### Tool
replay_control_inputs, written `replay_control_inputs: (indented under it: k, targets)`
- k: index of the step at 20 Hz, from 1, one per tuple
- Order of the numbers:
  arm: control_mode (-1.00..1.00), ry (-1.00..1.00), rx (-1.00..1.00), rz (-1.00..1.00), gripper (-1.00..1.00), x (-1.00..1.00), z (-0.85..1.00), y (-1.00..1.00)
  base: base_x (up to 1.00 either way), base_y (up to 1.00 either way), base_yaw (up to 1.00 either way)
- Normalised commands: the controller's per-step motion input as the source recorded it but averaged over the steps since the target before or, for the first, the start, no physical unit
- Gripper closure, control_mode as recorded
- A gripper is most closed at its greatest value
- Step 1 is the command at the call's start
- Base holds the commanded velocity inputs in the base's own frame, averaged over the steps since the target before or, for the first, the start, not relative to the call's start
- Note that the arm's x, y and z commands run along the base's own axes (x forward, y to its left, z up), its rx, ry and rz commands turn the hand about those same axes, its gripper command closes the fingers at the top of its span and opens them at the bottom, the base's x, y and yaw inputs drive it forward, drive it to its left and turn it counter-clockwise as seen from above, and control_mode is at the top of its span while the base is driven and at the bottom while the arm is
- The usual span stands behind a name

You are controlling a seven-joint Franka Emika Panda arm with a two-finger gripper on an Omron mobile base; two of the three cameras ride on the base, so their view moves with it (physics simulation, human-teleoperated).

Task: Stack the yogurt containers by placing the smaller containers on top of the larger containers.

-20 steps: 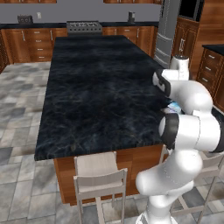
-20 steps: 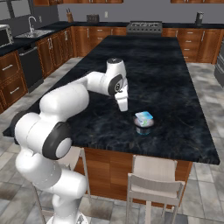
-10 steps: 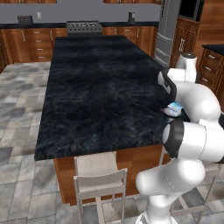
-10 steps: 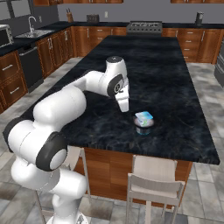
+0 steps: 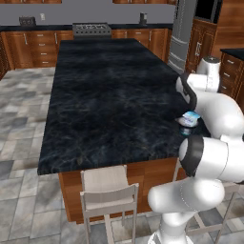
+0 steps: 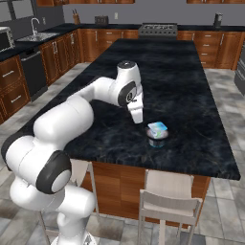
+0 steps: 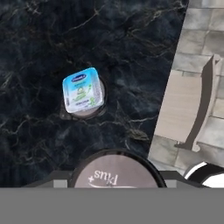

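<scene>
Arm swung rightward; "Plus" on lid [image 7: 114, 175] between tool [image 7: 114, 186] fingers.

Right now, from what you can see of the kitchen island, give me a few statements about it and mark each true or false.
1. The blue-topped tub sits on top of a round container. True.
2. That stack stands at the far end of the counter, by the stove. False: it stands near the near edge.
3. A chair stands at the counter's near edge. True.
4. The gripper is clamped on the blue-topped tub. False: it hangs beside the stack, apart from it.
</scene>
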Motion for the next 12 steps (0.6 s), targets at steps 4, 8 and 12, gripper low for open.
replay_control_inputs:
  k: [4,8,12]
  targets:
    - [-1.0,-0.09,0.0,0.0,1.0,0.0,-0.08,-0.09,0.0,0.0,0.0]
    - [-1.0,-0.1,0.01,0.0,1.0,0.03,-0.07,-0.12,0.0,0.0,0.0]
    - [-1.0,-0.03,0.0,0.0,1.0,0.05,-0.04,-0.16,0.0,0.0,0.0]
